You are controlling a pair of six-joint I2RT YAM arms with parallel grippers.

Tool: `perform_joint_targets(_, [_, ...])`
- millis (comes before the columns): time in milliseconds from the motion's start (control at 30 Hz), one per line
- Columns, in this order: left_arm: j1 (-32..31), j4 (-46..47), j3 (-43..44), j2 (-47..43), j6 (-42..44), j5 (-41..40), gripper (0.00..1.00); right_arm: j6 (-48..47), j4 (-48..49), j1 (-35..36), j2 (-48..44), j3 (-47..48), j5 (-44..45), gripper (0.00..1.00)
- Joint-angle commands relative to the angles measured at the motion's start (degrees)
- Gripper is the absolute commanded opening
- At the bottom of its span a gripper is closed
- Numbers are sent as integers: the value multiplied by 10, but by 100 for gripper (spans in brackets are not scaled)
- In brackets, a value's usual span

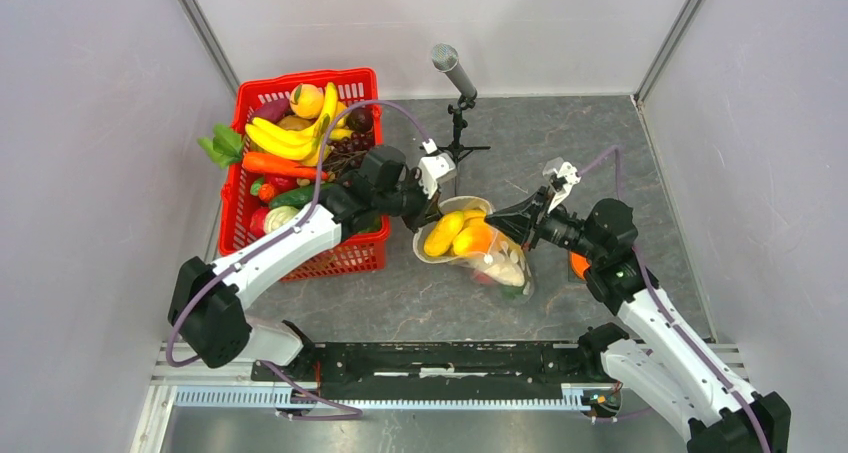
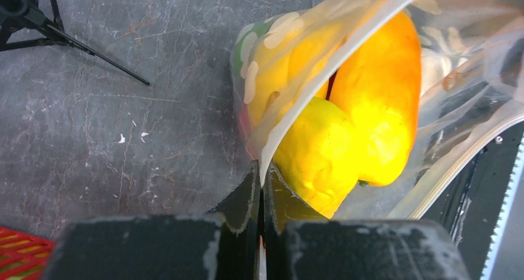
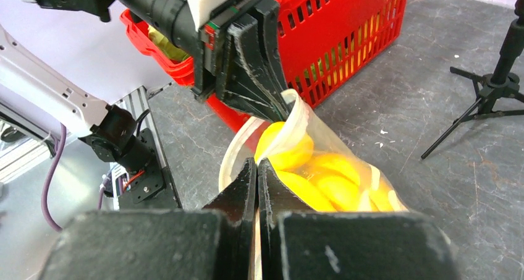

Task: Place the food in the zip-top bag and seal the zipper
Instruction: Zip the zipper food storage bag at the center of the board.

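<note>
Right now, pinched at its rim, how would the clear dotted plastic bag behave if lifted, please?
The clear dotted plastic bag would probably sag and fold: its thin film wrinkles around the contents. The glossy yellow toy fruits near its mouth might slide out, since the mouth gapes open.

top cam high behind the arms (image 1: 290,243), looking down over the whole table (image 1: 620,163), wrist cams right up close, facing each other across the same bag (image 1: 500,265), all three catch it

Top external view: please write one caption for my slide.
Left gripper and right gripper pinch the zip-top bag, food inside, beside a red basket.
</note>
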Motion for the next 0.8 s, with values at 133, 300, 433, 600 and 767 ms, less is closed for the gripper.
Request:
perform_joint_targets(133, [3, -60, 96, -50, -94, -42, 2, 50, 80, -2, 3, -19, 9, 1])
perform_joint_targets(300, [11, -96, 130, -40, -143, -59, 2, 28, 63, -2, -3, -12, 8, 5])
perform_joint_targets(433, [16, -95, 130, -40, -169, -64, 2, 4, 31, -3, -11, -7, 26, 6])
perform_joint_targets(600, [18, -100, 135, -40, -192, -80, 2, -13, -3, -3, -16, -3, 54, 22])
perform_joint_targets(767, [27, -107, 141, -36, -209, -99, 2, -38, -24, -3, -20, 9, 69, 46])
